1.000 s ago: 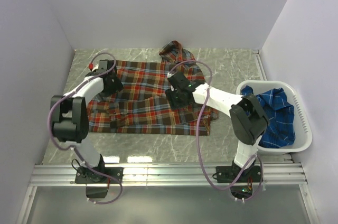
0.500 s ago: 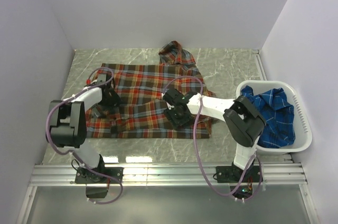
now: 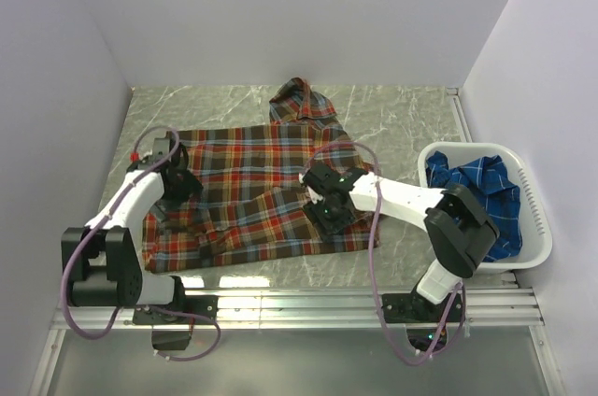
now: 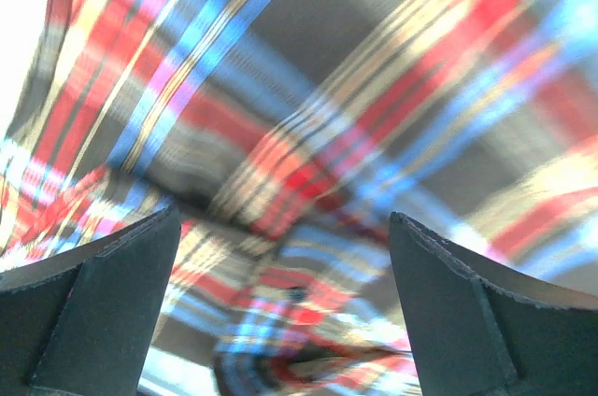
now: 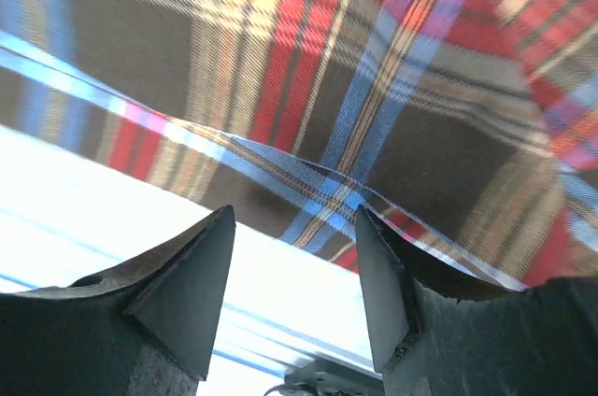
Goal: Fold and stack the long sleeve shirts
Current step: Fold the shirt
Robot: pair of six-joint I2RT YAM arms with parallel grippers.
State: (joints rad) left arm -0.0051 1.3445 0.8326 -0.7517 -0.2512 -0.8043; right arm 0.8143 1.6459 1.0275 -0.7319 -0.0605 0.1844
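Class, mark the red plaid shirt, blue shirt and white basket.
red plaid shirt (image 3: 245, 189): top view, its body
blue shirt (image 3: 484, 189): top view, its bunched cloth
white basket (image 3: 534, 211): top view, its right wall

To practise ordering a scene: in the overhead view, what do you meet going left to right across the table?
left gripper → right gripper → white basket holding the blue shirt. The red plaid shirt, under both grippers, is left out.

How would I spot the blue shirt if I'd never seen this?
At the right edge of the marble-patterned table sits a white basket. The blue shirt lies crumpled inside it; unlike the red-orange plaid shirt spread flat on the table, it has thin white lines.
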